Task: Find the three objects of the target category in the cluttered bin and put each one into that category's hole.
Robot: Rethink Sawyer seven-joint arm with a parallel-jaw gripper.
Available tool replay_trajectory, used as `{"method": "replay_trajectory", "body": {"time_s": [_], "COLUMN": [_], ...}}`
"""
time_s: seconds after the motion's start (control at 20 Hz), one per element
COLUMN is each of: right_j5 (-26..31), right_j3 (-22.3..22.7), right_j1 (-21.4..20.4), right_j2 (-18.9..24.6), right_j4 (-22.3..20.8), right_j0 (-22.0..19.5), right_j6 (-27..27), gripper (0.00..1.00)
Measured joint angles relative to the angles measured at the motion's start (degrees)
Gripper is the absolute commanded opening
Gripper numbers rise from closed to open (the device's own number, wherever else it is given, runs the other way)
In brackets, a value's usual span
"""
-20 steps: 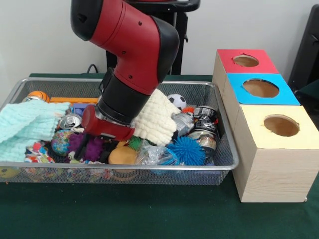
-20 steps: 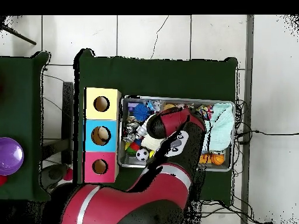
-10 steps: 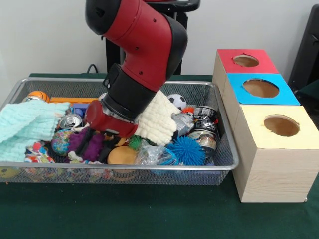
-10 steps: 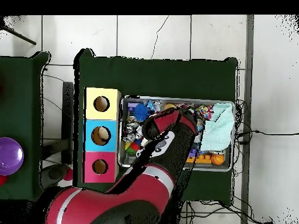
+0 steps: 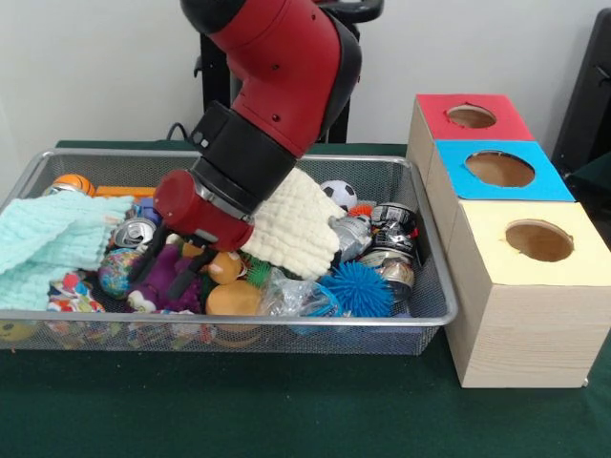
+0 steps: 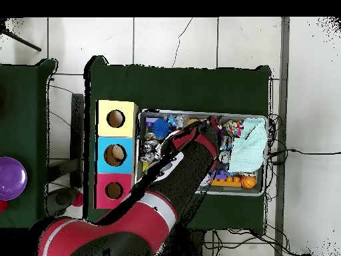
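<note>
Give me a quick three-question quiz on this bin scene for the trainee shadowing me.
1. True or false: the gripper is down among the clutter in the wire bin.
2. Which box stands nearest the front-view camera? A) red box B) blue box C) yellow box
3. Fill in: the soft toy at the gripper's tips is ____ in colour.

Key
1. True. It sits at the purple plush toy, beside the cream cloth.
2. C. The red one stands farthest back and the blue one sits between.
3. Purple.
</note>
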Motion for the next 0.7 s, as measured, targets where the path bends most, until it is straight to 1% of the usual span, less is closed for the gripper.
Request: {"method": "replay_trajectory", "body": {"time_s": [0.1, 0.2, 0.35, 0.55, 0.6, 0.7], "right_j5": [-1.6, -4.7, -6.4, -6.9, -6.3, -5.8], "right_j3": [0.0, 0.0, 0.0, 0.1, 0.2, 0.3], "right_j1": [0.3, 0.7, 0.8, 0.5, -0.3, -1.0], "right_j2": [-0.9, -2.3, -2.4, -1.7, 0.2, 1.3], "right_j4": [0.9, 2.9, 4.2, 5.7, 6.2, 6.4], "right_j0": [0.1, 0.1, 0.0, -0.8, -2.2, -3.2], "right_j6": [0.2, 0.6, 0.9, 1.1, 1.1, 1.1], "gripper": [1.00, 1.00, 1.00, 1.00, 1.00, 1.00]}}
